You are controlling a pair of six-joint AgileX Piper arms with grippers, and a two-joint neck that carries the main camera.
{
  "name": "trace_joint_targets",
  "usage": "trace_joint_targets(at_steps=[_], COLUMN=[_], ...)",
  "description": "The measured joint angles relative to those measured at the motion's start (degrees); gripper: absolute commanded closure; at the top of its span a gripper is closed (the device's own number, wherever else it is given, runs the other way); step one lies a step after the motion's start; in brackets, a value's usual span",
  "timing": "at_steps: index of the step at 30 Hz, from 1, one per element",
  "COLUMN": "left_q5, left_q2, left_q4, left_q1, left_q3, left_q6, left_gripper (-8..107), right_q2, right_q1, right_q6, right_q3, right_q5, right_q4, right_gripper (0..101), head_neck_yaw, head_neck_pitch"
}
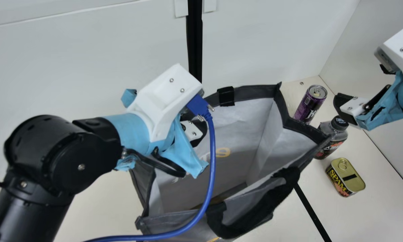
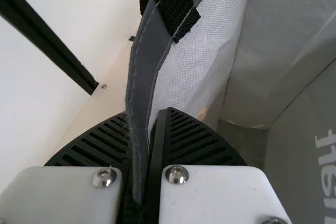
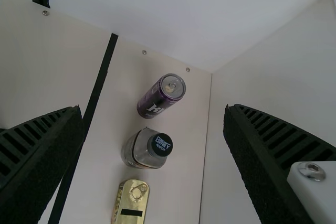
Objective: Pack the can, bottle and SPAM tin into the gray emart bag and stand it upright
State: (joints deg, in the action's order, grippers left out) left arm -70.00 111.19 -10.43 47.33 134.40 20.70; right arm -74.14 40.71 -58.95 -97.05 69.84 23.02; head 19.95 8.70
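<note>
- Gray bag (image 1: 255, 91): stands upright on the worktop (image 1: 366, 218), mouth open and facing up; the mouth's long axis slants from lower left to upper right in the main view.
- Can (image 1: 309, 105), bottle (image 1: 332, 136), tin (image 1: 347, 178): in a row beside the bag, can farthest, tin nearest. Can and bottle upright, bottle cap up; tin lid up.
- Left gripper (image 1: 198, 133): jaws closed on the bag's rim.
- Right gripper (image 1: 342, 109): jaws spread wide, above the worktop near the bottle.
</note>
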Motion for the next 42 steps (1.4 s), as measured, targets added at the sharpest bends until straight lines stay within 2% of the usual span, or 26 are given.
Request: trace_joint_targets(at_steps=[20,33,42], left_q5=[0.02,0.04,0.05], left_q2=[-6.74,-10.56,-13.44], left_q4=[5.15,14.79,25.13], left_q1=[-3.41,-7.05,-8.40], left_q3=[-3.24,-3.98,-5.72], left_q6=[-6.82,-14.45,-21.03], left_gripper=[107,107,107], right_q2=[0.00,0.00,0.00], right_q1=[0.00,0.00,0.00], right_q6=[0.00,0.00,0.00], right_q3=[0.00,0.00,0.00], right_q5=[0.00,0.00,0.00], right_q4=[0.00,0.00,0.00], right_gripper=[6,6,6], head_neck_yaw=[0.00,0.00,0.00], head_neck_pitch=[0.00,0.00,0.00])
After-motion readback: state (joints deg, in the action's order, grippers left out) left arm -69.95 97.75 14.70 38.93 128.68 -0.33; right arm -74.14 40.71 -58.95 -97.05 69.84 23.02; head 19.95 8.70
